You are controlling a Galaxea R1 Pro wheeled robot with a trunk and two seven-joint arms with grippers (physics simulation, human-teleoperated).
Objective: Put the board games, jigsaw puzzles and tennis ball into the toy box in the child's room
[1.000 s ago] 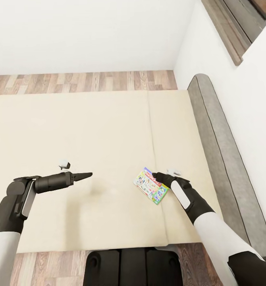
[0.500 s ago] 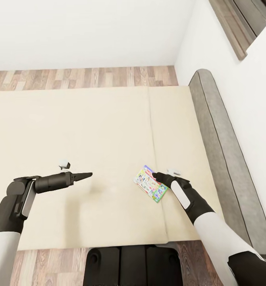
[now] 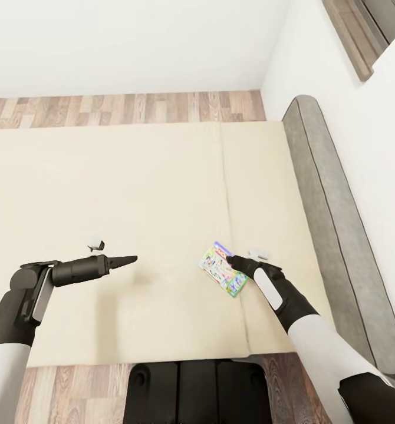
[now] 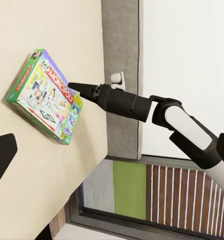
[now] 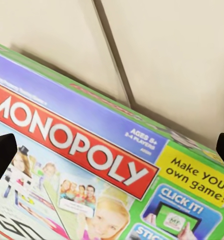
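A board game [image 3: 223, 276] with a green edge and a red Monopoly banner lies flat on the cream bed [image 3: 132, 194], close to the seam between the two mattresses and toward the side with the grey frame [image 3: 333, 224]. The right claw [image 3: 231, 261] is down at the box's right-hand long edge, its dark tip over the cover. In the right wrist view the two fingertips [image 5: 1, 152] stand wide apart at the picture's edges with the box cover [image 5: 91, 170] between them, so the claw is spread open; whether the tips touch the box is hard to tell. In the left wrist view the right arm reaches to the box's [image 4: 44, 95] edge. The left claw [image 3: 129, 258] hangs over bare mattress well apart from the game, its fingers spread wide apart, holding nothing. Wood-plank floor [image 3: 127, 109] runs beyond the bed under a white wall
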